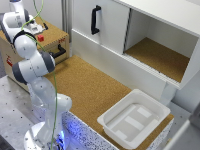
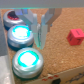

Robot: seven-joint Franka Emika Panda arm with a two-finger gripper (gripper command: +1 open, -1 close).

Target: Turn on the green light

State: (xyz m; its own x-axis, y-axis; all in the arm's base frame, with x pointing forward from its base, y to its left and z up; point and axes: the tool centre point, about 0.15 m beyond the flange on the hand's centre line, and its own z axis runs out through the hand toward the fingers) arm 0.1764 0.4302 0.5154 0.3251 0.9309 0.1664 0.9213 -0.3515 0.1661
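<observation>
Green light [image 2: 27, 60] button glowing, looks on already; gripper [image 2: 42, 31] shut, holding nothing, near middle button [image 2: 21, 34]. Next: probably just back off.

Tabletop [image 1: 95, 90]: tan, fine cork-like speckle. Its front edge panel [image 1: 85, 131]: white with dense dark speckles.

Arm [image 1: 32, 65]: white shells, grey-black joints; a green cable [image 1: 54, 97] runs along it.

Bin [image 1: 134, 119]: plain white, near right. Cabinet [image 1: 150, 30]: white, black door handle [image 1: 95, 20], open compartment floor [image 1: 160, 56] the same tan speckle.

Box [image 1: 52, 42] at far left: tan-brown, black handle, red markings.

Wrist view: gripper [image 2: 44, 27] grey, metallic. Three round lights with silver rims: nearest light [image 2: 27, 60] glows cyan-green, middle light [image 2: 22, 34] glows cyan-green, farthest light [image 2: 14, 18] shows a dark reddish cap. Small cube [image 2: 75, 36]: red.
</observation>
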